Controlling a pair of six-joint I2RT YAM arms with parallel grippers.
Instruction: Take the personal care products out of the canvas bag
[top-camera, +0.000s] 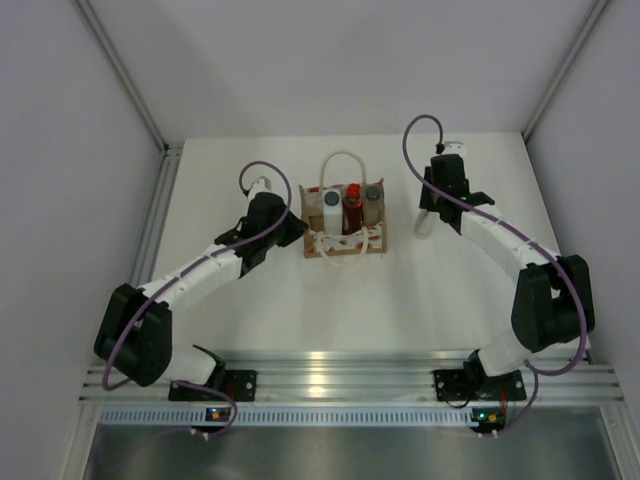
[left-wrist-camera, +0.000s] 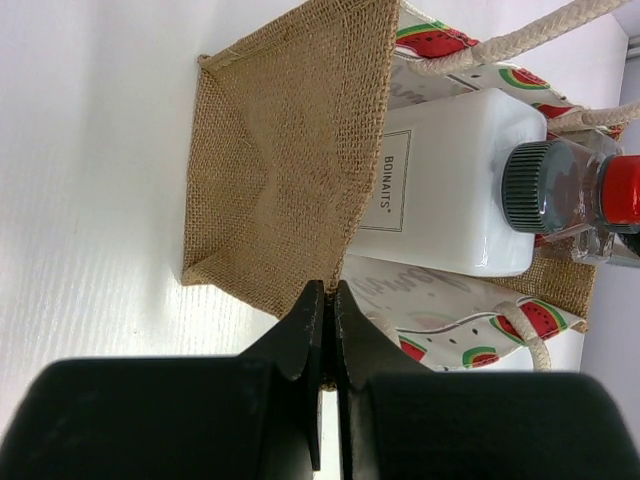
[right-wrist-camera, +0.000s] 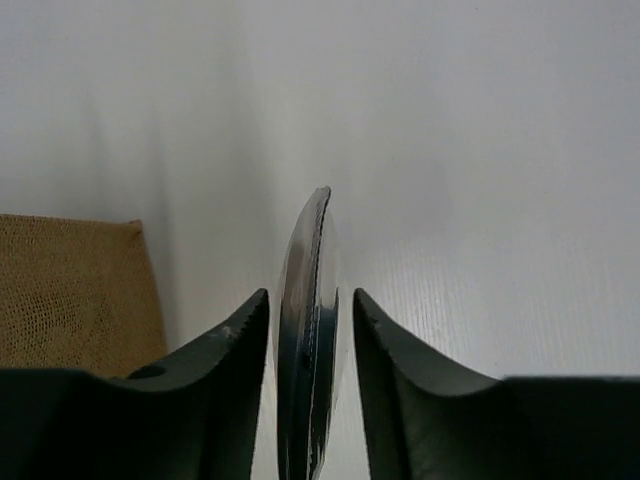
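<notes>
The canvas bag (top-camera: 345, 243) stands mid-table, its woven brown side (left-wrist-camera: 290, 170) facing my left wrist. Inside it are a white bottle (left-wrist-camera: 450, 190) with a dark grey cap (left-wrist-camera: 530, 187) and a red-capped bottle (left-wrist-camera: 622, 190). The top view shows the white bottle (top-camera: 330, 210), the red bottle (top-camera: 353, 208) and a grey-capped container (top-camera: 373, 193) side by side. My left gripper (left-wrist-camera: 330, 292) is shut on the bag's left edge. A white-grey squeeze tube (right-wrist-camera: 306, 340) stands edge-on between the fingers of my right gripper (right-wrist-camera: 310, 300), with a gap on each side. The tube (top-camera: 425, 222) is on the table right of the bag.
The bag's cream rope handles (top-camera: 343, 160) loop toward the back and front. White walls enclose the table on three sides. An aluminium rail (top-camera: 340, 375) runs along the near edge by the arm bases.
</notes>
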